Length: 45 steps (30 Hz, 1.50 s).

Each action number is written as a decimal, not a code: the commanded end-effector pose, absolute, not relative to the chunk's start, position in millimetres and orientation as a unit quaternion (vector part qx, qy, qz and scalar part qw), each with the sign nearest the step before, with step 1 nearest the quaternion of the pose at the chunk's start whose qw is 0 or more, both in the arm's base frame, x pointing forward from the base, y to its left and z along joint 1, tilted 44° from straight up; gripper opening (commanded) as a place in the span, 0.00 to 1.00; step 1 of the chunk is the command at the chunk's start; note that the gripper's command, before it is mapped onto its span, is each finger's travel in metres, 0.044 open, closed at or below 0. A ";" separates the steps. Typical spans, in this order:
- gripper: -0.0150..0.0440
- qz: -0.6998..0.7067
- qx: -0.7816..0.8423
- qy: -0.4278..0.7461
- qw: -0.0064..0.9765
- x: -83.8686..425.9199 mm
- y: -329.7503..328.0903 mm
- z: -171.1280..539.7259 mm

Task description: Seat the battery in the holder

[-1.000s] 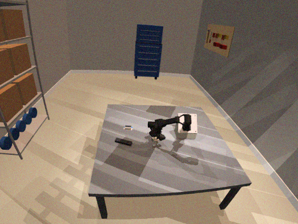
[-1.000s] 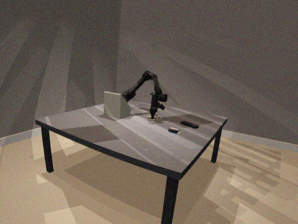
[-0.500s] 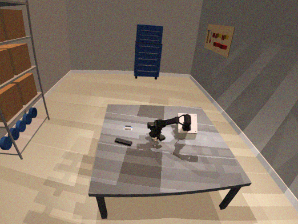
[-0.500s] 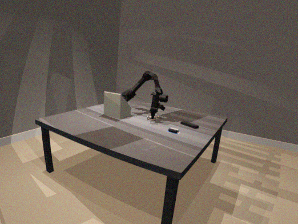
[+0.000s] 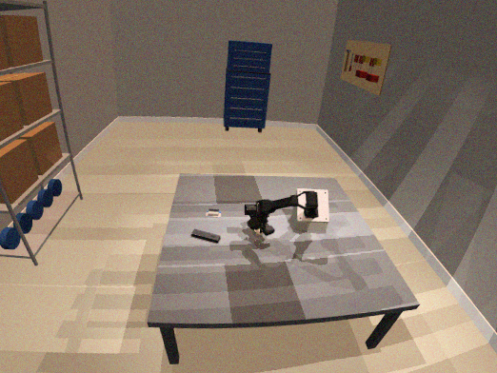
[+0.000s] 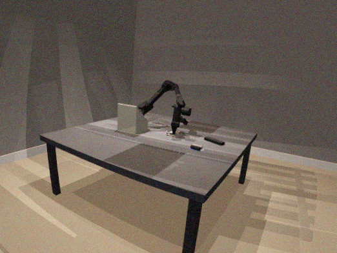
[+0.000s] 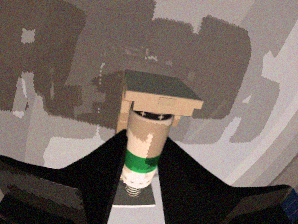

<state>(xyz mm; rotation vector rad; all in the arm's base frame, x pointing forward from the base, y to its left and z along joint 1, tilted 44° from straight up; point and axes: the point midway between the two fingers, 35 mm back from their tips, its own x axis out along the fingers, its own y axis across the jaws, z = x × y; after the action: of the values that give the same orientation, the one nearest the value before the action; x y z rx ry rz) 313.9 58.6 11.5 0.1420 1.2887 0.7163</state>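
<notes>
top view: grey patchwork table (image 5: 267, 290), tan floor (image 5: 119, 157), jaws gripping battery (image 7: 141, 152)

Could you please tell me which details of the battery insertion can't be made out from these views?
- Terminal end under the lip: the holder lip covers it in the wrist view.
- Battery and holder in the top and exterior views: too small, masked by the gripper.
- Small blue-edged item: too blurred to identify.
</notes>
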 end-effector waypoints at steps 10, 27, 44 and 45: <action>0.56 0.325 0.066 0.590 0.736 314.9 59.1 11.3; 0.56 0.327 0.065 0.589 0.737 313.1 49.0 22.4; 1.00 0.326 0.064 0.590 0.736 302.5 -4.3 72.3; 1.00 0.326 0.064 0.590 0.736 302.5 -4.3 72.3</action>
<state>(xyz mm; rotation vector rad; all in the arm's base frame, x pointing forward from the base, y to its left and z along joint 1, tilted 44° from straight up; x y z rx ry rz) 303.0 -1.6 70.2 0.1493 1.2961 0.7173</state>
